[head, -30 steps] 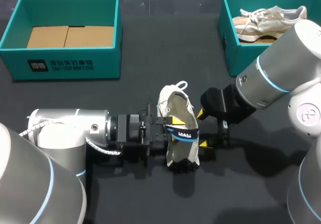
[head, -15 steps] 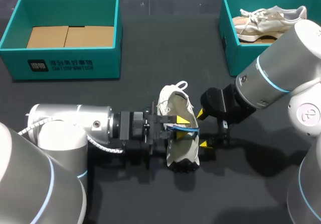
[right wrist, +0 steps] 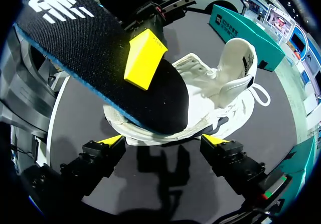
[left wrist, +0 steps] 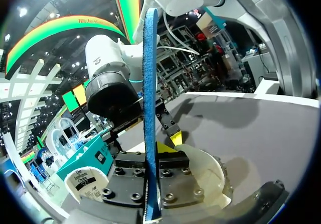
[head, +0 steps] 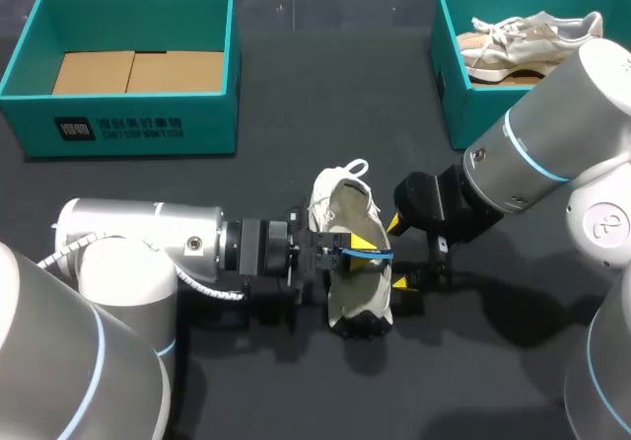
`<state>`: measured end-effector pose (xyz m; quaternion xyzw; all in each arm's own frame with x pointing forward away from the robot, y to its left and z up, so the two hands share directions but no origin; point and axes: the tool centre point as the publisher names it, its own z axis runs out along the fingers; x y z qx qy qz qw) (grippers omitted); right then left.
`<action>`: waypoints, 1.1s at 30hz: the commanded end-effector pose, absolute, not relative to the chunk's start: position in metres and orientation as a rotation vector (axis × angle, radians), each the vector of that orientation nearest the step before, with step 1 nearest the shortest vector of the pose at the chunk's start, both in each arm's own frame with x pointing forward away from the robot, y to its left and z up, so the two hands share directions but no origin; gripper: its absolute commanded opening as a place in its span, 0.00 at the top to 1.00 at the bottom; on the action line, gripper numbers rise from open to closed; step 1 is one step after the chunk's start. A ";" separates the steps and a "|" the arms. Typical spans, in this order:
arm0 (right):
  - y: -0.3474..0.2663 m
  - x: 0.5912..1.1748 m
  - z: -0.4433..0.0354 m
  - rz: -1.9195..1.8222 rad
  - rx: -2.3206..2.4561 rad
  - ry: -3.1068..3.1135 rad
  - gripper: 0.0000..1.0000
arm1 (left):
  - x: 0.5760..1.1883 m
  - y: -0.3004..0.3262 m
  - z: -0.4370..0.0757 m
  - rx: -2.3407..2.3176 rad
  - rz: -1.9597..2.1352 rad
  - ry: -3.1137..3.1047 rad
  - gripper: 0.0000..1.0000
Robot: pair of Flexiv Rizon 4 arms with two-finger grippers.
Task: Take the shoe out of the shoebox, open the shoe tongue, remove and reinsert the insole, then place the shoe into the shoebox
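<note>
A white shoe (head: 347, 297) stands upright on the dark table, opening turned up. My left gripper (head: 357, 243) reaches in over that opening, shut on the black insole (head: 367, 255) with its blue edge. In the left wrist view the insole (left wrist: 149, 83) stands edge-on between the fingers of the left gripper (left wrist: 153, 151), with the shoe (left wrist: 205, 169) just beneath. My right gripper (head: 397, 255) is open at the shoe's right side. In the right wrist view its fingers (right wrist: 113, 141) spread wide below the shoe (right wrist: 220, 93) and insole (right wrist: 100, 58), touching neither.
A teal shoebox (head: 128, 129) with cardboard in its bottom stands at the back left. A second teal box (head: 449, 85) at the back right holds another pale shoe (head: 523, 40). The right arm's elbow hangs just in front of that box.
My left arm has slid a little to the right, further over the shoe, and its fingers have drawn together on the insole. The right arm and the shoe have stayed put.
</note>
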<state>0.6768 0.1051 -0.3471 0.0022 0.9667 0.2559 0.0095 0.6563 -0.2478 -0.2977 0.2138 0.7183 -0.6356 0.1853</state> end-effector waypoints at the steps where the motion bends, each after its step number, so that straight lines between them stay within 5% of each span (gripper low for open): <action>1: 0.106 0.677 -0.348 0.797 0.008 3.019 0.00 | 0.666 -0.251 -0.310 0.589 -1.773 2.034 1.00; 23: 0.106 0.677 -0.348 0.797 0.008 3.019 0.00 | 0.678 -0.240 -0.320 0.543 -1.721 2.057 1.00; 26: 0.106 0.677 -0.348 0.797 0.008 3.019 0.00 | 0.674 -0.239 -0.315 0.546 -1.724 2.049 0.67; 33: 0.106 0.677 -0.348 0.797 0.008 3.019 0.00 | 0.663 -0.242 -0.300 0.540 -1.743 2.022 0.60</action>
